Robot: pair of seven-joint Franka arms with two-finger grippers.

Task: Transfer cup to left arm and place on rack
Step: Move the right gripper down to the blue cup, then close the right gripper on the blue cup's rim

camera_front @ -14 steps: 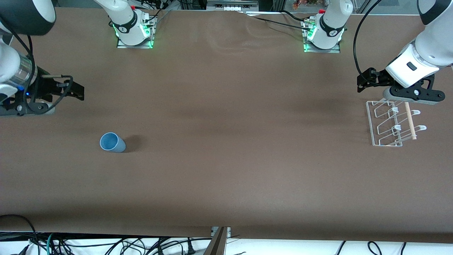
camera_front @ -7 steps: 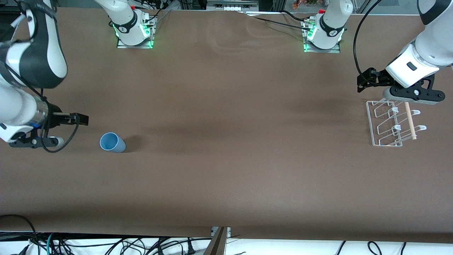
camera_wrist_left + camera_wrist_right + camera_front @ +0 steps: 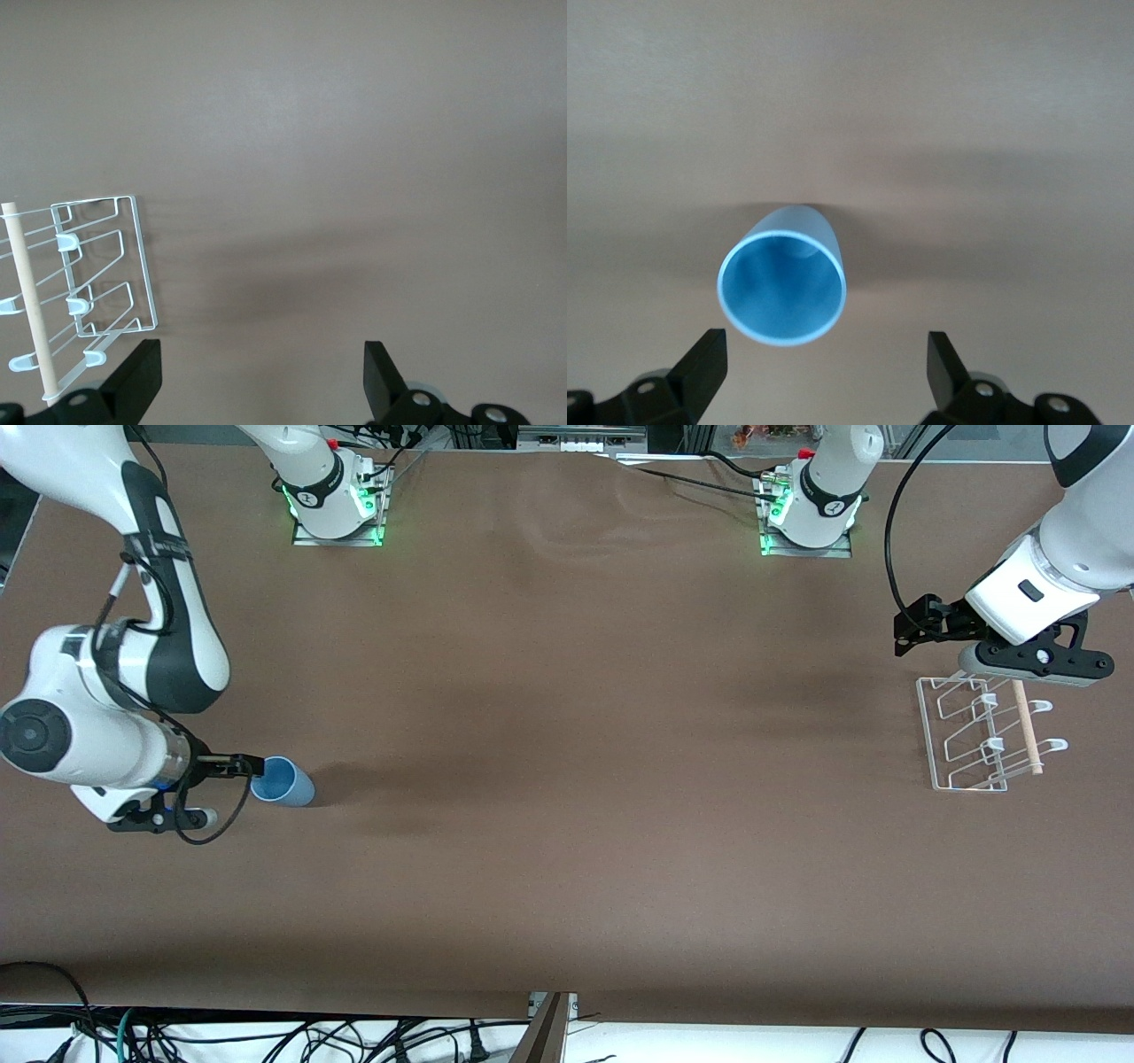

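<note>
The cup [image 3: 282, 781] is a light-blue tumbler standing upright on the brown table [image 3: 567, 850], toward the right arm's end. In the front view it sits at about the 9 o'clock position from the table centre. Its open mouth faces up; its closed base is down on the table. In the right wrist view the cup [image 3: 782, 283] shows its round mouth and blue interior, with the tapered body receding from the camera.

The right gripper is still well above the table, higher than the cup and coming down, at the cup's 9 o'clock in the front view. Its fingers [image 3: 700, 363] are released and spread wider than the cup; they do not touch it, and the cup lies ahead of the fingertips.

The rack [image 3: 979, 735], of clear plastic and white wire, stands toward the left arm's end, at about 3 o'clock from the table centre, well apart from the cup. A light wooden dowel [image 3: 1028, 728] lies across it. The left wrist view shows the rack [image 3: 97, 274] with its hooked pegs.

The left gripper [image 3: 912, 629] waits, at the rack's 11 o'clock in the front view. Its fingers [image 3: 137, 376] are released and hold nothing.
</note>
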